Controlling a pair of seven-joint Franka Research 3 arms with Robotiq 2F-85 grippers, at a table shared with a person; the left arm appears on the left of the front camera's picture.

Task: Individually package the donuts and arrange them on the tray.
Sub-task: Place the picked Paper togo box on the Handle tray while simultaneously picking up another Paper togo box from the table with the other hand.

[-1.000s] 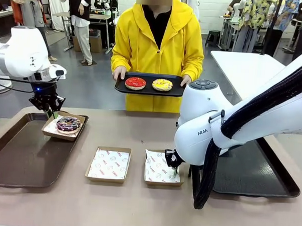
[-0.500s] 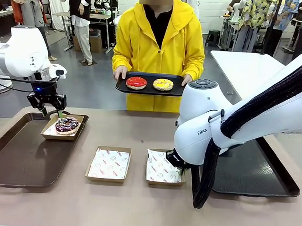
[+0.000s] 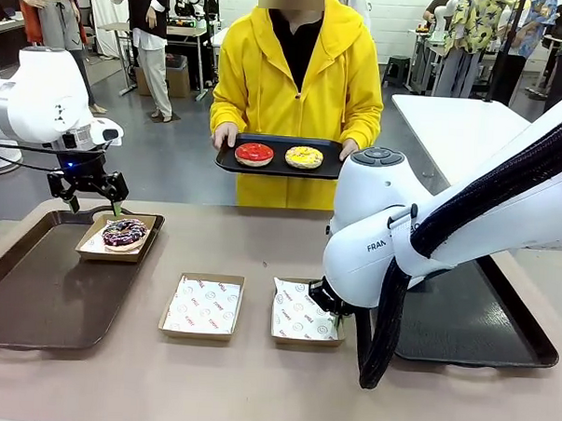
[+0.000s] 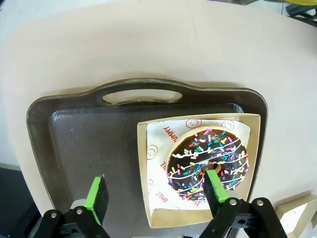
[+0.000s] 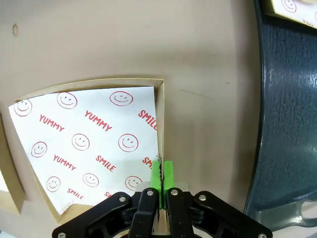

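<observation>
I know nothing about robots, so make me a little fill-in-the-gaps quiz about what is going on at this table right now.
The red donut and the yellow donut lie on a black tray held by the ___ in the yellow coat.
The left arm's jaws stand ___ above the brown tray that holds the boxed sprinkled donut.
The right arm's jaws are shut on the wall of a paper-lined box that holds ___ donuts.
Missing words: person; open; no.

The beige table [image 3: 255, 386] bears a brown tray [image 3: 34, 302] at the left; a darker tray [image 3: 472, 321] at the right; between them, just apart, a left cardboard box [image 3: 202, 307] and a right cardboard box [image 3: 300, 316], both paper-lined.
</observation>
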